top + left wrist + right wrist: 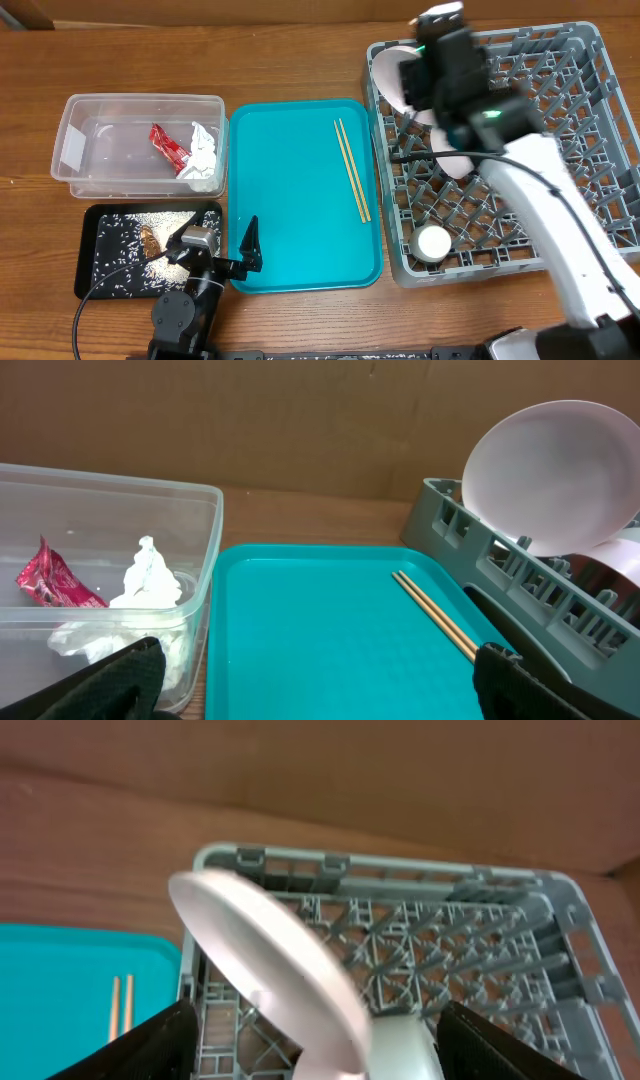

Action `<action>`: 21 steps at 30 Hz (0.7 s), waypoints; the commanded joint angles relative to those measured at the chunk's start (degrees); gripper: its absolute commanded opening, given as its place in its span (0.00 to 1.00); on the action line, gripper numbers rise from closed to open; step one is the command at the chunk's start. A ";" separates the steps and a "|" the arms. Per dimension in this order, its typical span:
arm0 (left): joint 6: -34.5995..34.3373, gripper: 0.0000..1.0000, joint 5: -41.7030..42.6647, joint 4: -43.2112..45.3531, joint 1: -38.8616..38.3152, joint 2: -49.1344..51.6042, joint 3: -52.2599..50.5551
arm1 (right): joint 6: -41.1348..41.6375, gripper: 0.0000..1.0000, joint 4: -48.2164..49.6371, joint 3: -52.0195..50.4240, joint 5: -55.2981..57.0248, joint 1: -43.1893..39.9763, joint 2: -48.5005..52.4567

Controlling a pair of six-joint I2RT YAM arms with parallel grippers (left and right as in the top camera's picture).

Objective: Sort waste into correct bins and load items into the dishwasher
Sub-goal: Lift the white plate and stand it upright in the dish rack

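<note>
Over the dish rack (480, 935) corner, your right gripper (318, 1045) has jaws spread either side of the plate (265, 965), propped on edge between pegs. Left gripper (320, 690) gapes wide, facing the chopsticks (435, 615), probably next.

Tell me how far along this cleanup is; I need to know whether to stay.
Done: the red wrapper and tissue lie in the clear tub, rice grains and brown lump on the black tray, a plate and cup in the dish rack. In hand: nothing; the right gripper stands open around the racked plate. Remaining: the two chopsticks on the teal tray.
</note>
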 commanded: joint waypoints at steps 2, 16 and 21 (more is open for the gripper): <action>1.14 1.00 -0.59 0.04 0.33 -0.55 -0.37 | -7.91 0.75 -1.16 0.90 -23.98 -8.74 1.18; 1.14 1.00 -0.61 0.04 0.33 -0.55 -0.37 | -14.19 0.54 -4.04 0.90 -44.04 -14.27 8.02; 1.14 1.00 -0.61 0.04 0.33 -0.55 -0.37 | -13.84 0.52 -3.63 0.90 -40.33 -14.34 9.53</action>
